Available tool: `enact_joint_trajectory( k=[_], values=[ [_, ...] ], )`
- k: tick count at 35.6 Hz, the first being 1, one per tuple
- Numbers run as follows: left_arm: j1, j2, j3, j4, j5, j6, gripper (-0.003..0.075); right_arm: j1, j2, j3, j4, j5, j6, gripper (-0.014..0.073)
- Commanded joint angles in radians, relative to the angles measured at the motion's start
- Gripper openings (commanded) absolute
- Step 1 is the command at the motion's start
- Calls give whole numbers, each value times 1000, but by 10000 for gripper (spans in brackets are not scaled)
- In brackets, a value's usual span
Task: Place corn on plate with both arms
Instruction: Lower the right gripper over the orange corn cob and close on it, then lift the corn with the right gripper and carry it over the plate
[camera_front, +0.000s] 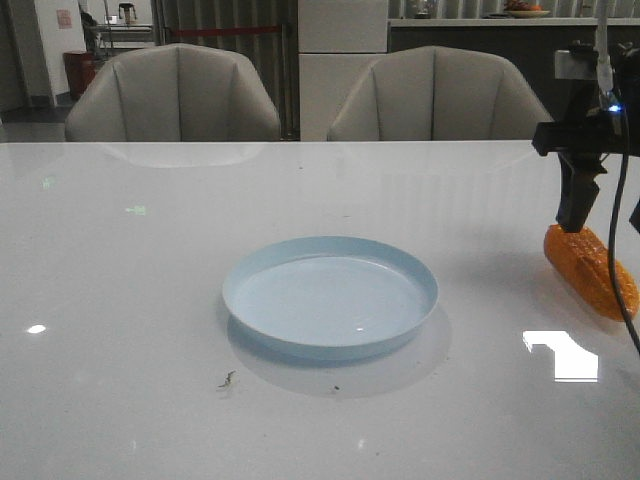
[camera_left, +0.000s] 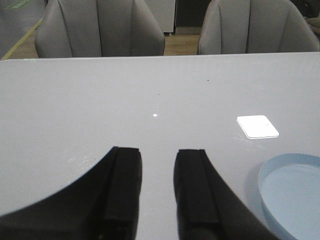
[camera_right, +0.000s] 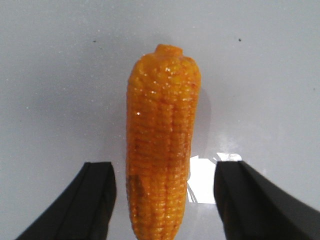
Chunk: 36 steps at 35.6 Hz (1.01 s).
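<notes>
The pale blue plate (camera_front: 330, 295) sits empty in the middle of the white table. Part of its rim shows in the left wrist view (camera_left: 292, 192). The orange corn (camera_front: 590, 268) lies on the table to the right of the plate, near the right edge of the front view. My right gripper (camera_front: 607, 215) hangs just above the corn. In the right wrist view it (camera_right: 165, 167) is open, one finger on each side of the corn (camera_right: 162, 140), with a gap on both sides. My left gripper (camera_left: 159, 155) is open and empty over bare table left of the plate. It is out of the front view.
Two grey chairs (camera_front: 175, 95) (camera_front: 440, 95) stand behind the table's far edge. A bright light reflection (camera_front: 562, 355) lies on the table in front of the corn. A small speck of debris (camera_front: 228, 379) lies in front of the plate.
</notes>
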Motion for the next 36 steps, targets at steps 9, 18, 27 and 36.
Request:
enact_joint_trajectory(
  k=[9, 18, 27, 36],
  values=[
    [1, -6, -28, -10, -71, 0, 262, -1, 8, -33, 10, -61, 8, 529],
    [1, -6, -28, -10, -71, 0, 262, -1, 35, -33, 11, -74, 7, 524],
    [1, -6, -28, -10, -71, 0, 262, -1, 71, -33, 11, -76, 0, 251],
    [1, -6, -28, -10, -71, 0, 262, 26, 58, -90, 10, -49, -139, 221]
  ],
)
